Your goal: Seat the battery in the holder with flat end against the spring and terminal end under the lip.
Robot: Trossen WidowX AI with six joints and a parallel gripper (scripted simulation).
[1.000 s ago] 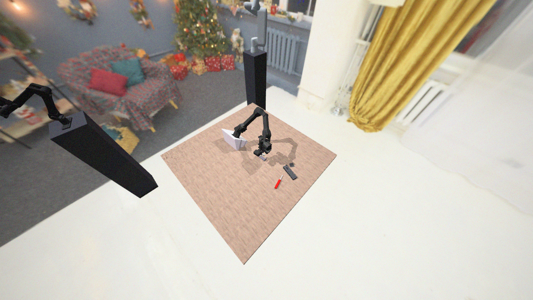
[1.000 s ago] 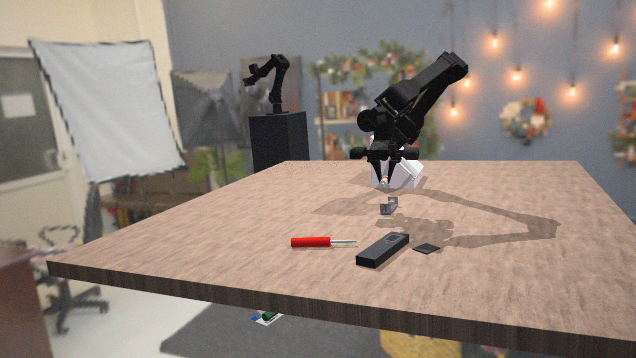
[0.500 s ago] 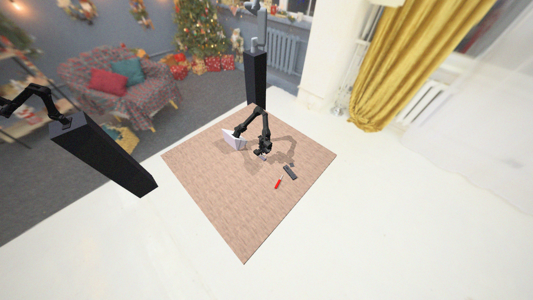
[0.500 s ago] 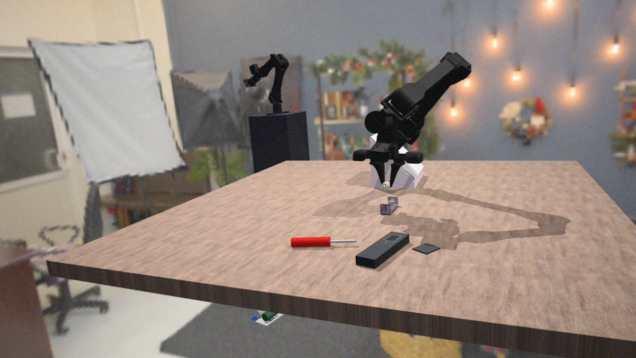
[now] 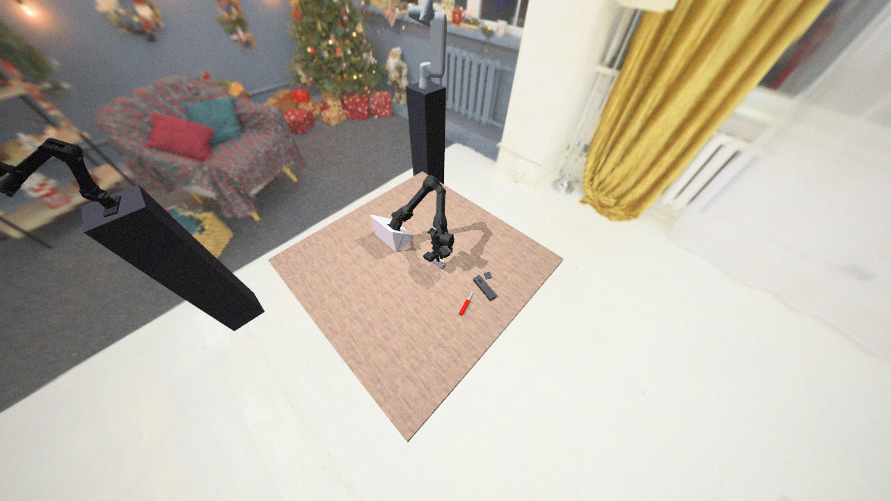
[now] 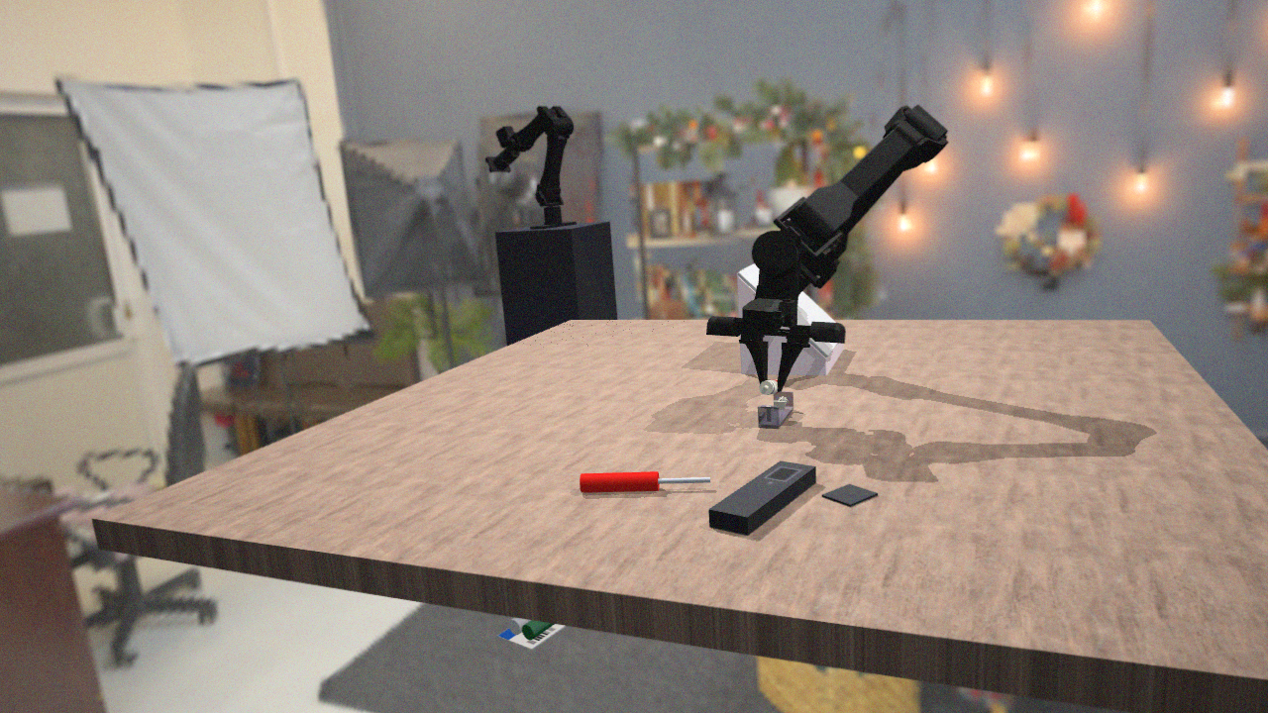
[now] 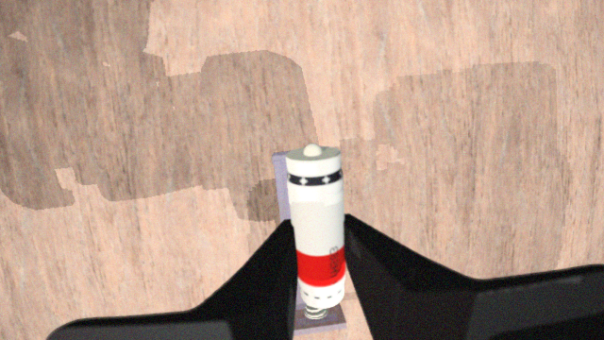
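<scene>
The battery [image 7: 317, 222] [image 6: 769, 387] is white with a red band and a black band. My gripper [image 7: 317, 226] [image 6: 769, 384] is shut on it. In the wrist view its terminal end points up the frame and its flat end points down, by the coiled spring [image 7: 315, 312]. The purple-grey holder [image 7: 281, 186] [image 6: 775, 418] [image 5: 439, 264] lies on the table below the battery, mostly hidden by it in the wrist view. In the exterior view the battery is above the holder, a little to its left. The lip is hidden behind the battery in the wrist view.
A red screwdriver [image 6: 618, 482] [image 5: 464, 306], a dark oblong case [image 6: 753, 505] [image 5: 484, 288] and a small dark square plate [image 6: 849, 494] [image 5: 487, 274] lie on the table [image 6: 398, 496]. A white wedge-shaped block [image 5: 387, 235] stands behind the gripper, near the arm.
</scene>
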